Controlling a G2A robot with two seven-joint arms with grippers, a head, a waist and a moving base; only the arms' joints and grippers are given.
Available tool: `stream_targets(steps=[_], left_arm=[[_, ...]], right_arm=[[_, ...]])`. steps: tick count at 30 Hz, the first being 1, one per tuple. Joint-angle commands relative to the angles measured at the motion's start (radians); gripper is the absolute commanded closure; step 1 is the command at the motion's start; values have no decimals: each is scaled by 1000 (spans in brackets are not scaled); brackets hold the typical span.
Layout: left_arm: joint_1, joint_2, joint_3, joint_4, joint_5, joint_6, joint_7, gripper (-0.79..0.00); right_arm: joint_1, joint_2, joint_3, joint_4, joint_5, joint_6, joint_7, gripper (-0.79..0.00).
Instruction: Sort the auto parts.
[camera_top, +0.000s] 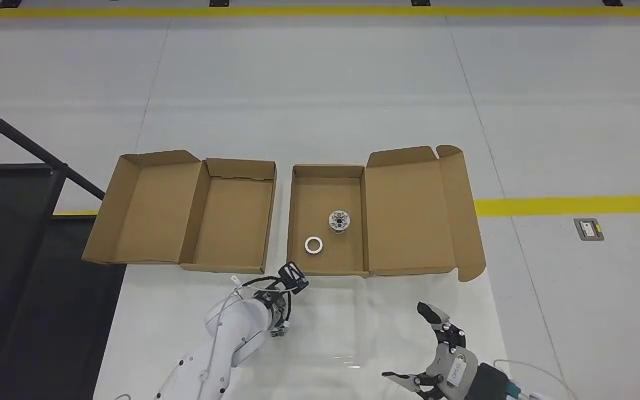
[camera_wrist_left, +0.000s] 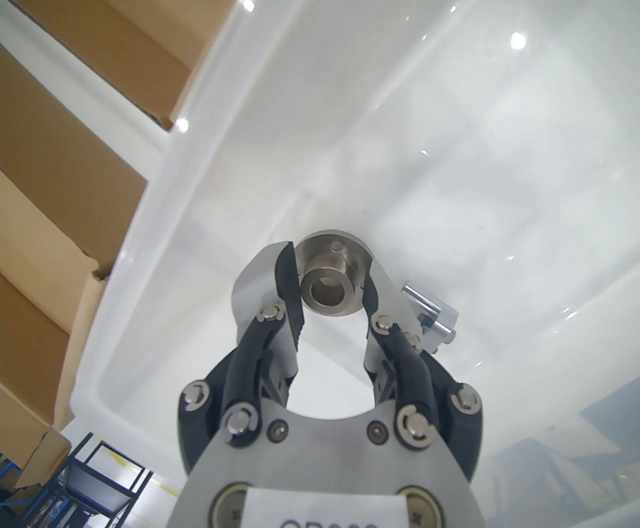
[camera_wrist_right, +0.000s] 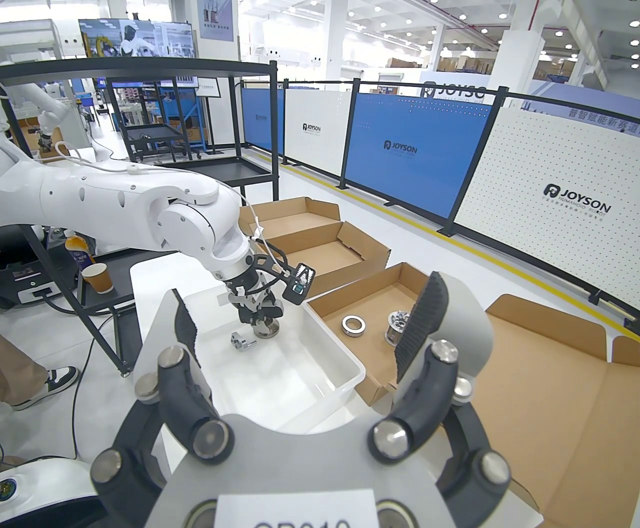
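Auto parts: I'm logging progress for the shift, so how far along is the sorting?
Done: a ring and a toothed hub lie in the right cardboard box. In progress: the left gripper is closing on a flanged bushing in the white bin. Remaining: a silver block beside it. The right gripper is open, holding nothing.

Bracket (camera_wrist_left: 440, 314) partly behind pincer finger (camera_wrist_left: 387, 292)
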Motion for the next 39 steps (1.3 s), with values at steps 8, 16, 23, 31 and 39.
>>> stream_targets(steps=[8, 16, 23, 31, 39], left_arm=[[-2, -4, -2, 15, -7, 6, -22, -225], [-4, -6, 2, 19, -6, -10, -25, 0], [20, -2, -10, -39, -23, -49, -35, 0], [125, 21, -98, -267, -111, -126, -68, 0], [208, 46, -268, -451, -322, -193, -58, 0]], right_arm=[[0, 0, 0, 0, 0, 0, 0, -785], [0, 0, 0, 0, 0, 0, 0, -785], [0, 0, 0, 0, 0, 0, 0, -785], [0, 0, 0, 0, 0, 0, 0, -785], [0, 0, 0, 0, 0, 0, 0, -785]])
